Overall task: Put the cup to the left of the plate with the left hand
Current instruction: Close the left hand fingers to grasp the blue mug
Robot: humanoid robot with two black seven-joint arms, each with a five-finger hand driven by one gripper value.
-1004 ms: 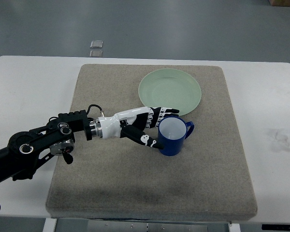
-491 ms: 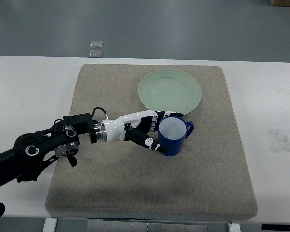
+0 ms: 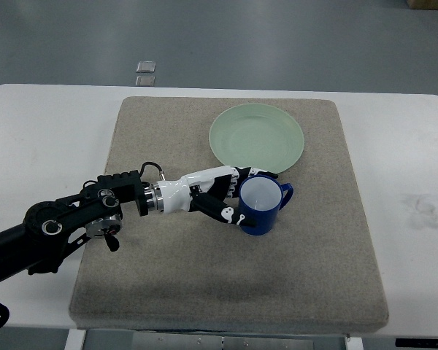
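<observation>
Blue cup (image 3: 262, 206), one only, stands upright mid-mat (image 3: 131, 270), between the left hand (image 3: 223, 194)'s fingers and thumb, not yet gripped; one green plate (image 3: 256, 138) near the mat's far edge.

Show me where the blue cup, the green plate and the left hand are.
blue cup (image 3: 261, 219), top view, front outer wall.
green plate (image 3: 256, 137), top view, centre of its flat.
left hand (image 3: 220, 195), top view, middle of the hand beside the cup.

Probably lab, white table (image 3: 44, 131), grey floor (image 3: 219, 36)
</observation>
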